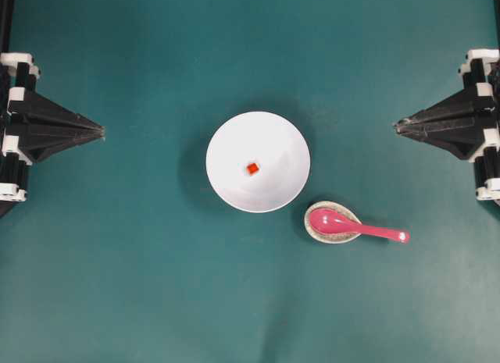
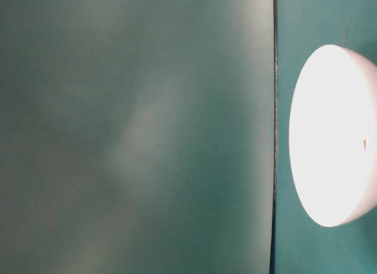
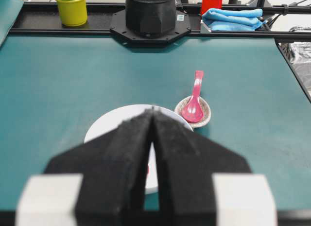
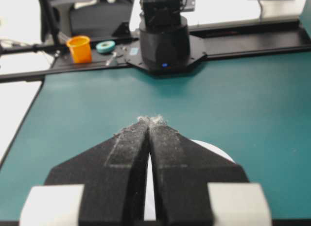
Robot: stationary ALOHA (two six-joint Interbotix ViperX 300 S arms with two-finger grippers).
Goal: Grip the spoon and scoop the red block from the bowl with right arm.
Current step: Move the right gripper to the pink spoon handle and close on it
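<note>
The white bowl [image 1: 258, 161] stands mid-table with the tiny red block [image 1: 252, 169] inside it. Just right and in front of it lies the pink spoon [image 1: 355, 225], its scoop in a speckled grey spoon rest [image 1: 332, 222], handle pointing right. My right gripper [image 1: 398, 127] hangs shut at the right edge, tips pointing at the bowl, well away from the spoon. At the left edge my left gripper [image 1: 100, 132] is shut too, holding nothing. In the left wrist view the spoon [image 3: 194, 100] and bowl [image 3: 112, 121] show past the shut gripper [image 3: 153, 109]. In the right wrist view the gripper [image 4: 150, 120] hides most of the bowl [image 4: 214, 150].
Green mat covers the table. Behind the right table edge stand a yellow cup [image 3: 72, 8], a red cup [image 3: 212, 1] and a blue cloth [image 3: 232, 19]; an orange cup [image 4: 80, 48] and a tape roll [image 4: 105, 46] sit on the opposite side. The table-level view shows the bowl [image 2: 336, 135] sideways.
</note>
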